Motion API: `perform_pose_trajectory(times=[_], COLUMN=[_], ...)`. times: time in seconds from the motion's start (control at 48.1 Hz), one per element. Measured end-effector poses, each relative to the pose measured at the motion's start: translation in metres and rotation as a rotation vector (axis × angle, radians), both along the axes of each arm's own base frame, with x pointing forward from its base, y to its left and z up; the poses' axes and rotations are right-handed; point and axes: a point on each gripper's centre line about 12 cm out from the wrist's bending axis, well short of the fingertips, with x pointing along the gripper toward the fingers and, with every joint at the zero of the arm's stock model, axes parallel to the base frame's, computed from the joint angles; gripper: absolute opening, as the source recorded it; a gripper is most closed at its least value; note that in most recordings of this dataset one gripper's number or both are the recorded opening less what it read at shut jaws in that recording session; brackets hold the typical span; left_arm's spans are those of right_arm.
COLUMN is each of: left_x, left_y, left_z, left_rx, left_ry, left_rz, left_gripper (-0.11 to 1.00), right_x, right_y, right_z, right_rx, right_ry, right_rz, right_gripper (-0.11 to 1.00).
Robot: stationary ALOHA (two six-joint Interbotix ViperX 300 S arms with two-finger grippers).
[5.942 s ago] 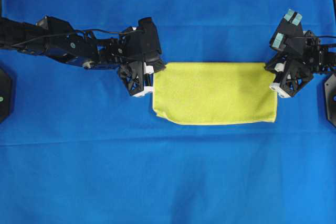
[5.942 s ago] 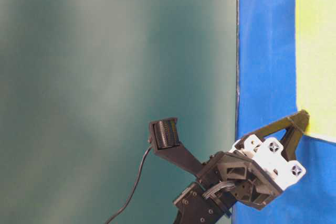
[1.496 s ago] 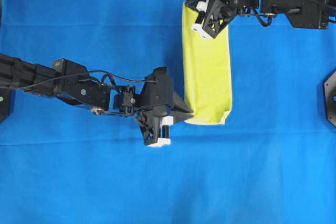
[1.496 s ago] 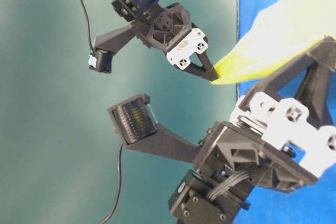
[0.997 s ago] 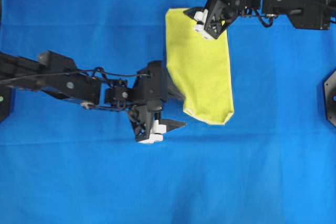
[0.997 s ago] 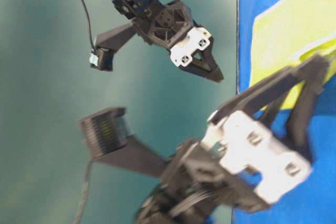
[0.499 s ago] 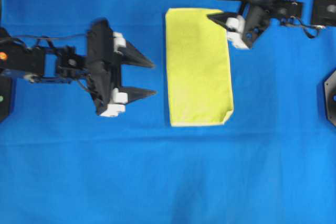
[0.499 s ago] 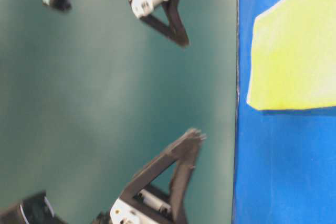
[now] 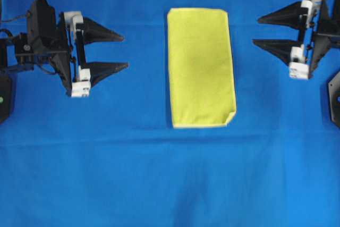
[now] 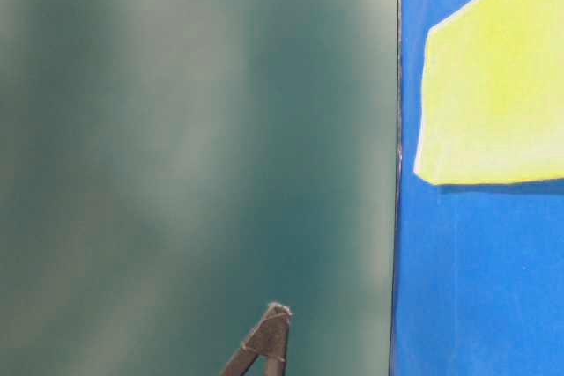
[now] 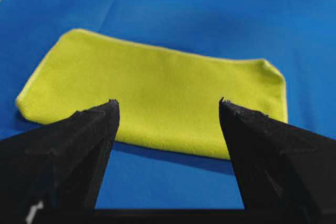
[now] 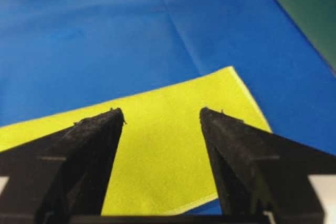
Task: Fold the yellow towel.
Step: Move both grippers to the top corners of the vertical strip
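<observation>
- Where the large blue cloth spreads across the counter, it fills almost the whole overhead view, lying flat with a few faint crease lines, and everything else sits on or over it.
- The yellow towel lies folded near the middle of that cloth, slightly toward the top of the overhead view, as a tall narrow rectangle with its long sides running up and down the frame. A pale hem shows along its edges, and its lower right corner is clipped at a slant. Nothing touches it.
- The left hand sits well to the left of the towel, its 2 dark fingers spread wide and pointing toward the towel, with nothing between them. Its wrist view frames the towel in the gap.
- The right hand sits well to the right, its 2 fingers likewise spread wide, empty, and pointing back at the towel.
</observation>
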Motion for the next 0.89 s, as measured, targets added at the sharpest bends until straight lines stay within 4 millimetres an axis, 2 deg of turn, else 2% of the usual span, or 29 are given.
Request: perform_pose_trajectory(times=[0.27,0.436,0.665,0.81,0.893], left_x=[0.006,0.016,0.039,0.056,0.066], left_y=[0.001,0.003,0.027,0.049,0.063], left_z=[0.002,0.003,0.007,0.003,-0.007], left_rx=[0.001,0.007,0.046,0.066,0.058], left_ry=[-0.005,-0.004,-0.003,0.021,0.065], left_rz=[0.000,0.002,0.052,0.096,0.123], left_gripper=[0.72,0.72,0.72,0.72,0.73], right_x=[-0.001,0.003,0.015,0.025,0.034], right_y=[0.000,-0.004,-0.028,-0.052,-0.065], right_z=[-0.001,0.006,0.005,-0.012,-0.024], right_rx=[0.006,0.000,0.010,0.048,0.068], right_ry=[-0.002,-0.009,0.066,0.170,0.248], right_rz=[-0.001,-0.012,-0.090,-0.159,-0.186], right_gripper=[0.62,0.62,0.62,0.62,0.62])
